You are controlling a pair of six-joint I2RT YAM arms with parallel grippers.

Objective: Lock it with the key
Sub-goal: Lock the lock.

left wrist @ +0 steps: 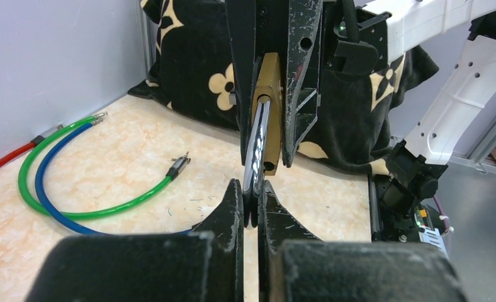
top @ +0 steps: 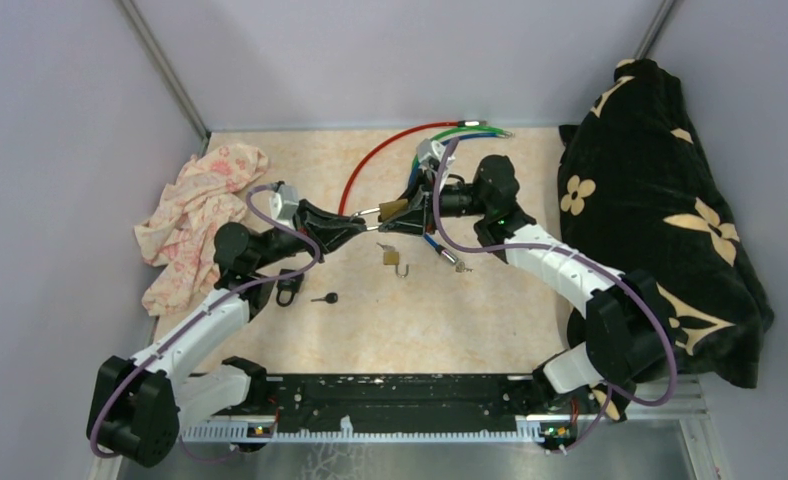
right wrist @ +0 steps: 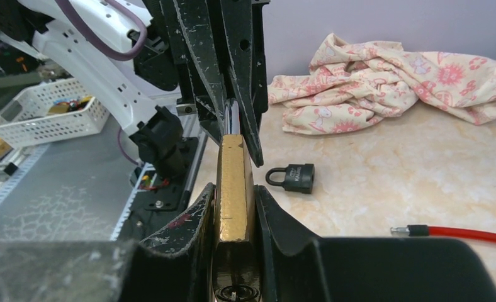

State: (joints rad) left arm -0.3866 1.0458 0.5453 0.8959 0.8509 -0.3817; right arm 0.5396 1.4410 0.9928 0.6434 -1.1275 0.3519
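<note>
High above the worktop, right gripper [right wrist: 236, 195] clamps the brass padlock [right wrist: 234, 170]. Left gripper [left wrist: 252, 201] pinches its shackle [left wrist: 258, 145], I think.

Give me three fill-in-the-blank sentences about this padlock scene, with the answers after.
The left claw pinches the held padlock by its silver ____. The right claw grips that padlock's ____ body. In the top view, the loose key lies just ____ of the black padlock.
Answers: shackle; brass; right.
</note>
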